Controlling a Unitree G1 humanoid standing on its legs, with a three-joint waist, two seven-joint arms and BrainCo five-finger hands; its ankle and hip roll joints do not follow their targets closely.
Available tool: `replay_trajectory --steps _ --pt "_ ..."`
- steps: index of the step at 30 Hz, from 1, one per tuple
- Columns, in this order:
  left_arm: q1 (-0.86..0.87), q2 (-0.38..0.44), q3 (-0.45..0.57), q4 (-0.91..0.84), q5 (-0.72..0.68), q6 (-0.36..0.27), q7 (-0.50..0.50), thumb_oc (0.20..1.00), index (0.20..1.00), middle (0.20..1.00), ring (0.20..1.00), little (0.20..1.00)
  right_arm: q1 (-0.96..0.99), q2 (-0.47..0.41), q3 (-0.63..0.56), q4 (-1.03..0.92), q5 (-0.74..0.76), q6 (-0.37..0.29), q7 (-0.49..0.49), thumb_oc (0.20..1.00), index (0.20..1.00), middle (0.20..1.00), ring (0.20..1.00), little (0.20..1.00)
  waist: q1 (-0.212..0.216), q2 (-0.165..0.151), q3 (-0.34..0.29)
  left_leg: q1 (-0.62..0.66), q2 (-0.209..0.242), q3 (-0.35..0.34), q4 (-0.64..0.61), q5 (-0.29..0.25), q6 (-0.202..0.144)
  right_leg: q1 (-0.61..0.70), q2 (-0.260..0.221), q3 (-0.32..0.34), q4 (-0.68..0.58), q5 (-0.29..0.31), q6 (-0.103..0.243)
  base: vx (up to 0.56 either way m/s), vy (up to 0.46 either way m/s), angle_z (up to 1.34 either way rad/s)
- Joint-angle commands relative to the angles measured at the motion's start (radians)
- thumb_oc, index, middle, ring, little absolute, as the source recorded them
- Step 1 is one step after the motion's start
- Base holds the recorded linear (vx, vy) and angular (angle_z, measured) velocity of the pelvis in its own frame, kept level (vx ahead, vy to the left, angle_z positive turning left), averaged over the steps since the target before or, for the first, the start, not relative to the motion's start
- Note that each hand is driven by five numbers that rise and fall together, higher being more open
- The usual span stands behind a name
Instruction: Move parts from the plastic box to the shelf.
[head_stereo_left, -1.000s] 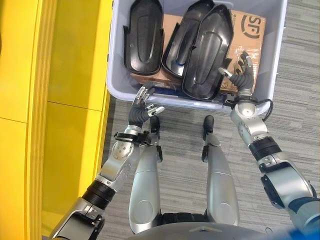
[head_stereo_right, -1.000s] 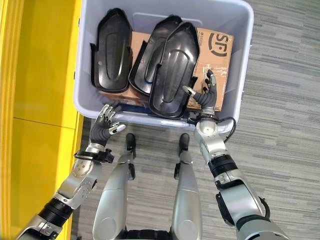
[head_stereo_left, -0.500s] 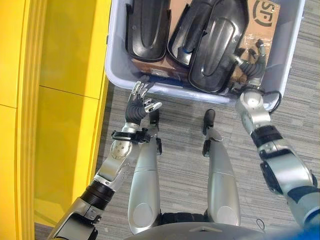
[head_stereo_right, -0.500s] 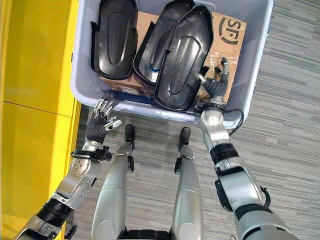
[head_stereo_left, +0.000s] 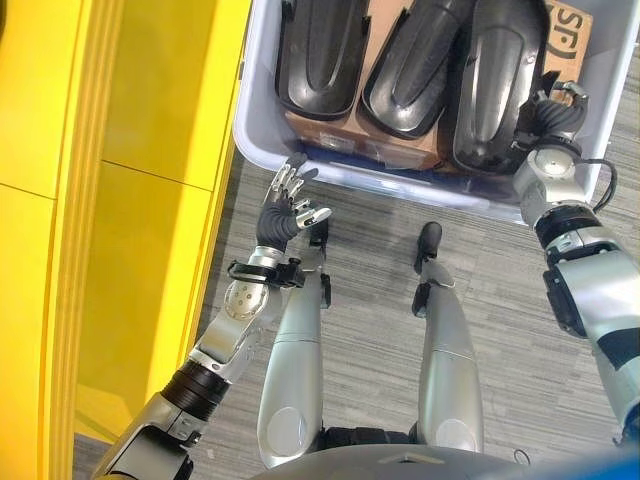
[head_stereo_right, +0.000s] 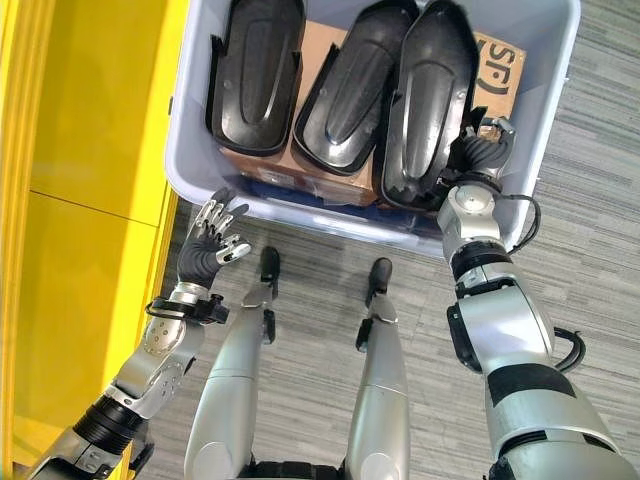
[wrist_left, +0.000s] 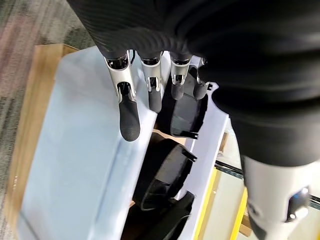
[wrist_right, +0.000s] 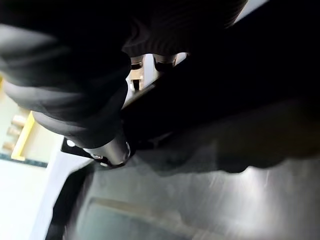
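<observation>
Three long black moulded plastic shell parts lie side by side in the pale blue-grey plastic box (head_stereo_right: 200, 190), resting on brown cardboard cartons (head_stereo_right: 322, 60) inside it. Left part (head_stereo_right: 256, 75) near the box's left wall; middle part (head_stereo_right: 350, 95) tilted, leaning toward the right one; right part (head_stereo_right: 428, 95) nearest the right hand.

Right hand (head_stereo_right: 478, 152) is inside the box at its near right corner, against the right part's near right edge. In the head views its dark-covered fingers curl at that edge, and the right wrist view shows the thumb and fingers (wrist_right: 137, 67) close on a dark surface. Whether they actually clamp the part, cannot tell.

Left hand (head_stereo_left: 285, 212) is raised outside the box, just short of its near left corner, fingers spread and relaxed, holding nothing. In the left wrist view its fingertips (wrist_left: 129, 119) hang apart from the box wall.

Yellow shelf unit (head_stereo_left: 130, 150) stands along the robot's left, next to the box. Grey striped carpet floor (head_stereo_left: 380, 250) under everything.
</observation>
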Motion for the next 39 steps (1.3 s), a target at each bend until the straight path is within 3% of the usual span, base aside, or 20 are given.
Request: replay_trajectory --steps 1,9,18,28,39 --pt "0.006 0.008 0.000 -0.087 -0.004 -0.028 -0.020 1.000 1.000 1.000 1.000 1.000 0.127 0.133 0.068 -0.038 0.016 0.117 0.144 0.200 0.200 0.200 0.200 0.200 0.035 0.028 0.023 -0.026 0.011 -0.017 0.088 -0.092 0.012 0.043 -0.017 -0.017 0.029 -0.012 0.020 0.00 0.000 0.00" --pt "0.032 0.026 0.016 -0.065 -0.015 -0.020 -0.051 1.000 1.000 1.000 1.000 1.000 0.233 0.122 0.108 -0.213 -0.040 0.113 0.160 0.200 0.200 0.200 0.200 0.200 0.022 -0.013 0.023 0.120 0.014 -0.016 0.001 -0.071 0.006 0.185 -0.018 -0.032 -0.035 0.005 0.027 0.00 -0.004 0.00" --pt "0.074 0.033 0.042 -0.030 -0.043 -0.002 -0.100 1.000 1.000 1.000 1.000 1.000 0.375 0.064 0.048 -0.410 -0.019 0.095 0.173 0.200 0.200 0.200 0.200 0.200 0.016 -0.051 0.015 0.343 0.032 -0.009 -0.091 -0.052 -0.004 0.400 -0.014 -0.045 -0.121 0.016 0.034 0.01 -0.021 0.01" --pt "0.184 0.043 0.110 -0.020 -0.050 0.044 -0.176 1.000 1.000 1.000 1.000 1.000 0.748 0.033 -0.080 -0.923 0.005 0.030 0.252 0.200 0.200 0.200 0.200 0.200 -0.029 -0.086 -0.136 0.546 0.072 0.010 -0.204 -0.032 -0.020 0.577 0.000 -0.061 -0.209 0.010 0.045 0.08 -0.055 -0.08" --pt "0.272 0.011 0.197 0.008 -0.030 0.066 -0.223 1.000 1.000 1.000 1.000 1.000 0.962 0.058 -0.142 -1.076 0.009 0.045 0.339 0.200 0.200 0.200 0.200 0.200 -0.059 -0.078 -0.287 0.717 0.104 0.050 -0.310 -0.013 -0.030 0.708 0.019 -0.062 -0.277 -0.001 0.052 0.06 -0.034 -0.07"
